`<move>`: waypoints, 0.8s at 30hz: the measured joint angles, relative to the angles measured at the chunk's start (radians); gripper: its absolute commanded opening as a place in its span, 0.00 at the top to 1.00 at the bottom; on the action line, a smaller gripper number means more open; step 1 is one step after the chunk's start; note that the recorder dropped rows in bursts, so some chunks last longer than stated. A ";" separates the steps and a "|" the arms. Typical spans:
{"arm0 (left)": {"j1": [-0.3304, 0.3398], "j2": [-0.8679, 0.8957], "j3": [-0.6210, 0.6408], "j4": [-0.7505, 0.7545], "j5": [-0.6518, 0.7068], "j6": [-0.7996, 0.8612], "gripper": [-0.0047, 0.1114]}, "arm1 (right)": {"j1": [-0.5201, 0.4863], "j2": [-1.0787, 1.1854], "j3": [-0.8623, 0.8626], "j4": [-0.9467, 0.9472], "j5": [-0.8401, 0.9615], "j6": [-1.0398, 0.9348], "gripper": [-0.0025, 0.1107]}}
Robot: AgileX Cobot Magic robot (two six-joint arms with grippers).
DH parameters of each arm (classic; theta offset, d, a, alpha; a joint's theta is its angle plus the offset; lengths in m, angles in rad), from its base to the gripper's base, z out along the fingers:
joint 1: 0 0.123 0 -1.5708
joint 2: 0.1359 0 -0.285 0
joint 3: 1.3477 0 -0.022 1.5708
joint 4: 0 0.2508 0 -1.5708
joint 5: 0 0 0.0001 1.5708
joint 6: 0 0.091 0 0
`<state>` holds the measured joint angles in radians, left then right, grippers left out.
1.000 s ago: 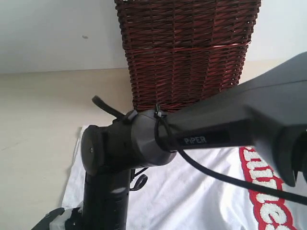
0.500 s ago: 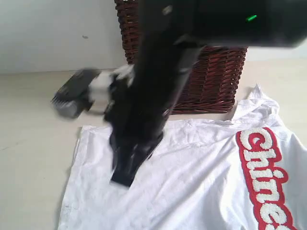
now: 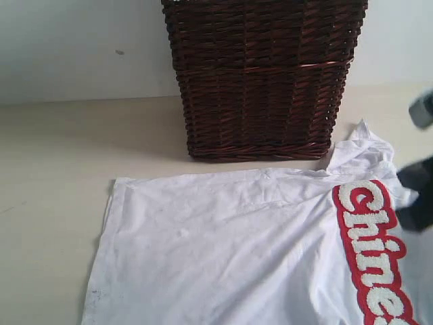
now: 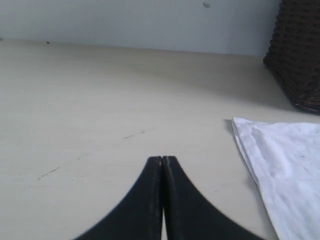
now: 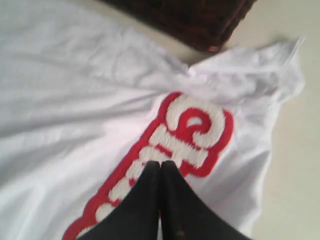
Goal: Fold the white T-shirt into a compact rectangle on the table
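Observation:
The white T-shirt [image 3: 237, 250] lies spread flat on the table [image 3: 54, 169], its red-outlined lettering [image 3: 371, 250] near the right side and one sleeve [image 3: 365, 145] pointing toward the basket. My right gripper [image 5: 161, 164] is shut and empty, hovering over the lettering [image 5: 195, 127]. In the exterior view only a blurred dark part of the right arm [image 3: 418, 196] shows at the right edge. My left gripper [image 4: 162, 159] is shut with nothing in it, over bare table [image 4: 100, 115] beside a corner of the shirt [image 4: 282, 170]. It is out of the exterior view.
A tall dark wicker basket [image 3: 260, 74] stands at the back against the pale wall [image 3: 81, 40], just behind the shirt's far edge. It also shows as a dark wicker basket [image 4: 297, 55] in the left wrist view. Bare table stretches left of the shirt.
The dark arm that blocked the exterior view has swung off to the right edge, so most of the shirt shows. The shirt itself has not moved. Both grippers stay shut.

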<state>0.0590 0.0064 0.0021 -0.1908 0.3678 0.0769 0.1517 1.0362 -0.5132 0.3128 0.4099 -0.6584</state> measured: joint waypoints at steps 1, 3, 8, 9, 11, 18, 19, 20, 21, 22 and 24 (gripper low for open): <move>0.000 0.000 0.000 0.000 0.000 0.000 0.96 | 0.000 -0.014 0.040 0.008 -0.008 -0.014 0.95; 0.000 0.000 0.000 0.000 0.000 0.000 0.96 | -0.002 -0.053 0.136 0.017 -0.060 -0.031 0.95; 0.000 0.000 0.000 0.000 0.000 0.000 0.96 | -0.004 -0.252 0.343 0.017 -0.495 -0.044 0.95; 0.000 0.000 0.000 0.000 0.000 0.000 0.96 | -0.004 -0.308 0.366 0.017 -0.571 -0.044 0.95; 0.000 0.000 0.000 0.000 0.000 0.000 0.96 | -0.004 -0.426 0.406 0.019 -0.700 -0.044 0.95; 0.000 0.000 0.000 0.000 0.000 0.000 0.96 | -0.006 -0.724 0.431 0.028 -0.592 -0.035 0.95; 0.000 0.000 0.000 0.000 0.000 0.000 0.96 | -0.006 -0.758 0.433 0.028 -0.555 -0.033 0.94; 0.000 0.000 0.000 0.000 0.000 0.000 0.96 | -0.006 -0.819 0.433 0.028 -0.490 -0.032 0.93; 0.000 0.000 0.000 0.000 0.000 0.000 0.96 | -0.006 -0.850 0.433 0.028 -0.459 -0.032 0.93; 0.000 0.000 0.000 0.000 0.000 0.000 0.96 | -0.006 -0.905 0.433 0.028 -0.410 -0.019 0.93; 0.000 0.000 0.000 0.000 0.000 0.000 0.96 | -0.006 -0.974 0.433 0.028 -0.347 0.023 0.93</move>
<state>0.0590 0.0064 0.0021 -0.1908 0.3678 0.0769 0.1459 0.0620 -0.0803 0.3413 0.0632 -0.6357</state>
